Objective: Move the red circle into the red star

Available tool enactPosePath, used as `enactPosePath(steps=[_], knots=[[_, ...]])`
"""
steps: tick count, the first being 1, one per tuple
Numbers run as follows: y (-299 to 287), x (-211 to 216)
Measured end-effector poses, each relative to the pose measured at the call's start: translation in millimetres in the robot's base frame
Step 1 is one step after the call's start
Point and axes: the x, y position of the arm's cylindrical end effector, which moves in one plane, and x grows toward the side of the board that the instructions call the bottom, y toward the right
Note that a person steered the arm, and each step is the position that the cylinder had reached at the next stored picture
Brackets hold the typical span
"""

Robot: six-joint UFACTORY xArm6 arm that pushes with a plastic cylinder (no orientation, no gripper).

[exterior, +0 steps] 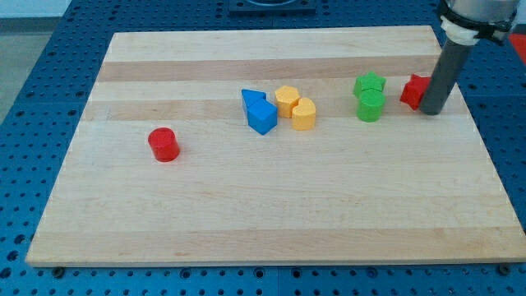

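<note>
The red circle [163, 144] is a short red cylinder on the wooden board at the view's left. The red star [415, 90] sits far off at the view's right, near the board's right edge, partly hidden by my rod. My tip [432, 112] rests on the board right against the red star's right side. The red circle and the red star are far apart, with the other blocks between them.
Two blue blocks [260, 110] sit near the middle, touching each other. A yellow hexagon [287, 99] and a yellow rounded block [304, 113] lie just right of them. A green star [370, 85] and a green cylinder [371, 106] stand left of the red star.
</note>
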Motion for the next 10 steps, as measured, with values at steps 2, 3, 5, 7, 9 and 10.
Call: enactPosePath(steps=[2, 3, 5, 7, 9, 10], knots=[[-71, 127], [-205, 132], [-406, 130], [-470, 69], [-389, 46], [-314, 76]])
